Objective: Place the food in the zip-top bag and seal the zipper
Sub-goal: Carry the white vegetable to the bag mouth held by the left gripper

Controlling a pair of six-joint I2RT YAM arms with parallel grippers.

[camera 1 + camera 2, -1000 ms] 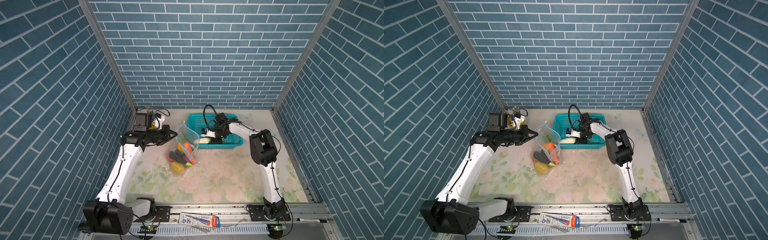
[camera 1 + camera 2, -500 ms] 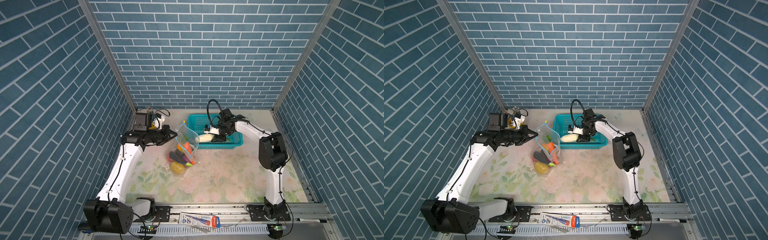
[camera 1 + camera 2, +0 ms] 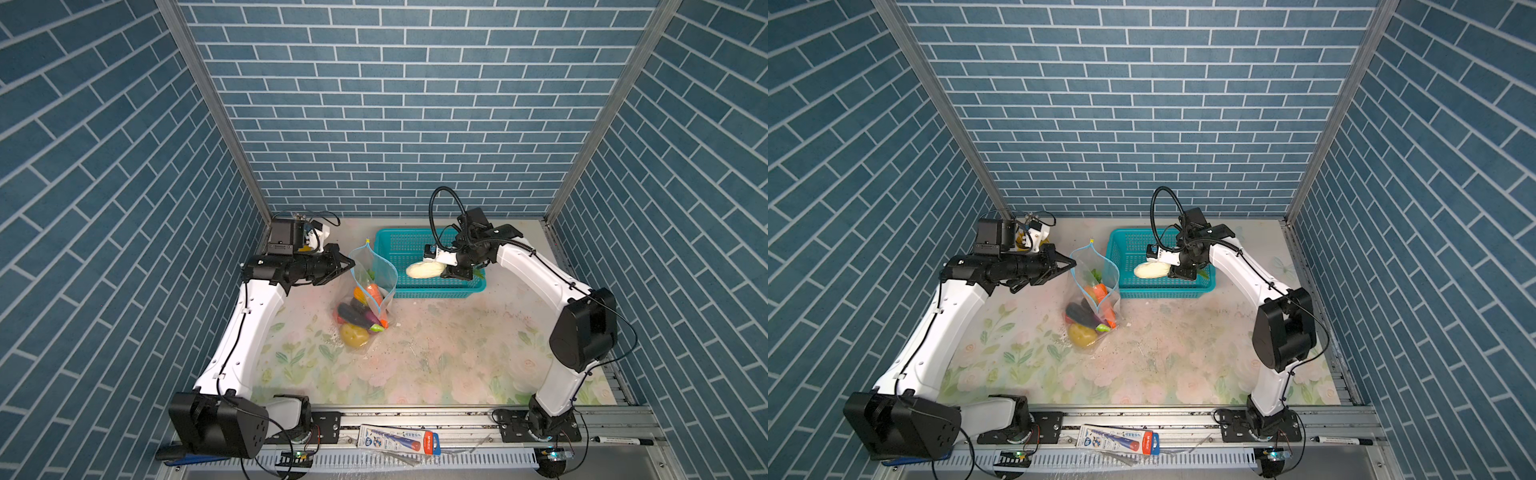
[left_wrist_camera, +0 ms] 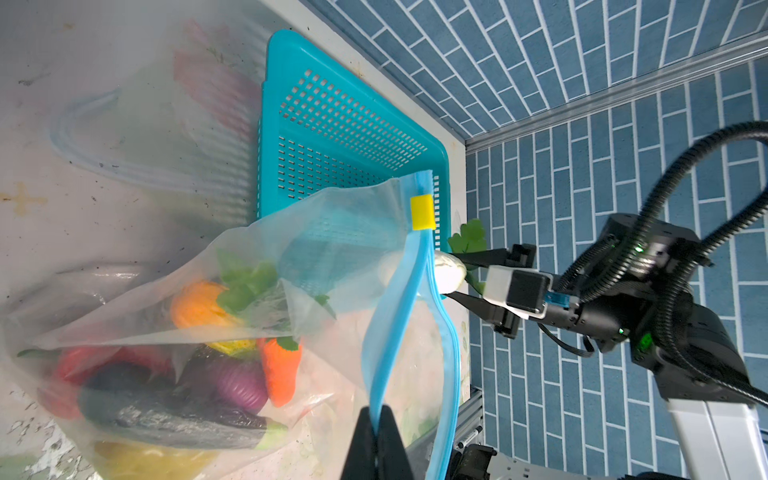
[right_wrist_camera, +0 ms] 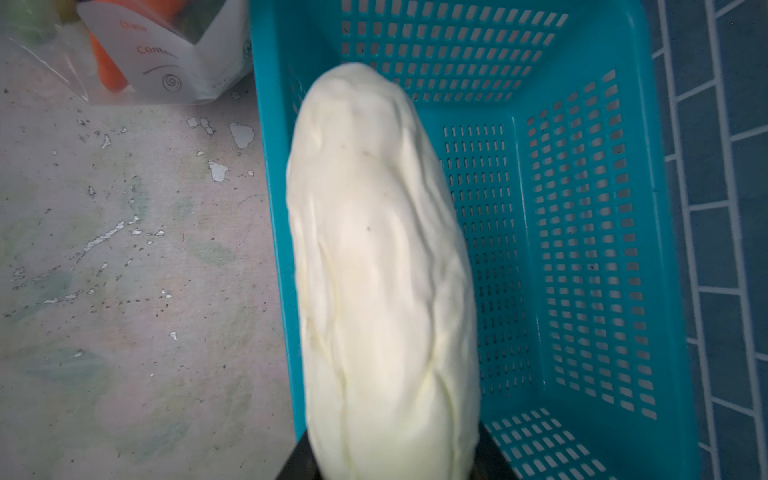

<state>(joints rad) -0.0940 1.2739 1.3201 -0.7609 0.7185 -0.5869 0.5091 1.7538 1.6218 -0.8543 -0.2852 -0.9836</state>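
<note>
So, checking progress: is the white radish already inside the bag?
No, the right gripper holds the white radish over the teal basket, outside the bag.

Bag point(image 3: 383, 267) — just left of basket point(image 3: 440, 291).

The zip-top bag point(image 4: 332, 232) is thin clear plastic, crinkled, and glossy where light catches its folds. Its zipper point(image 4: 386, 332) is a smooth light-blue plastic strip with a matt yellow slider tab point(image 4: 422, 212). The basket point(image 4: 353, 120) is hard teal plastic, perforated, with a faint sheen. The white radish point(image 5: 382, 270) has a matt, creased, soft-looking skin. The counter point(image 5: 124, 249) has a matt floral covering, scuffed and flaking in spots. The left tool point(image 4: 376, 436) is matt black. The walls point(image 3: 395, 104) look matt, and the corner posts point(image 3: 212, 104) are brushed metal.
</note>
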